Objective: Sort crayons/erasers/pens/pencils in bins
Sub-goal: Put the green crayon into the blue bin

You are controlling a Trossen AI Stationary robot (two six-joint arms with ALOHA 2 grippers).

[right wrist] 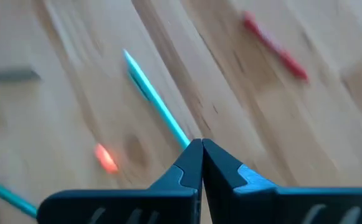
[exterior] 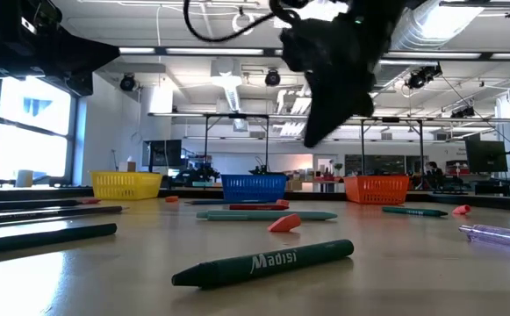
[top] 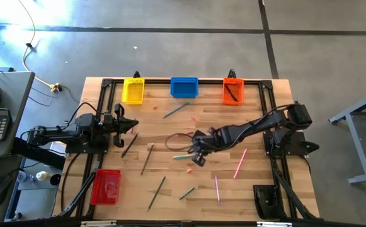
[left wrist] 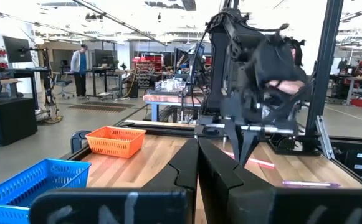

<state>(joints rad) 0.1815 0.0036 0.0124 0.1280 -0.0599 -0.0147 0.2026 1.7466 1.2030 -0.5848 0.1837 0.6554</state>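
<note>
The right gripper (top: 198, 159) hung over the middle of the surface (top: 257, 174), clenched with nothing between its fingers, as the right wrist view showed them pressed tip to tip. Below it lay a teal crayon (right wrist: 157, 104), a tiny orange-pink eraser (right wrist: 106, 157) just beside it, and a red crayon (right wrist: 274, 46) farther off. The left gripper (top: 121, 123) waited at the left edge, also clenched and empty.

The step in hand looked like a pick from this cluster. To do it well, the fingers would need to part before descending, straddle the teal crayon across its width near its middle, and keep clear of the eraser. The yellow bin (top: 133, 90), blue bin (top: 184, 87) and orange bin (top: 232, 91) stood along the far edge, the red bin (top: 105, 186) near left.
</note>
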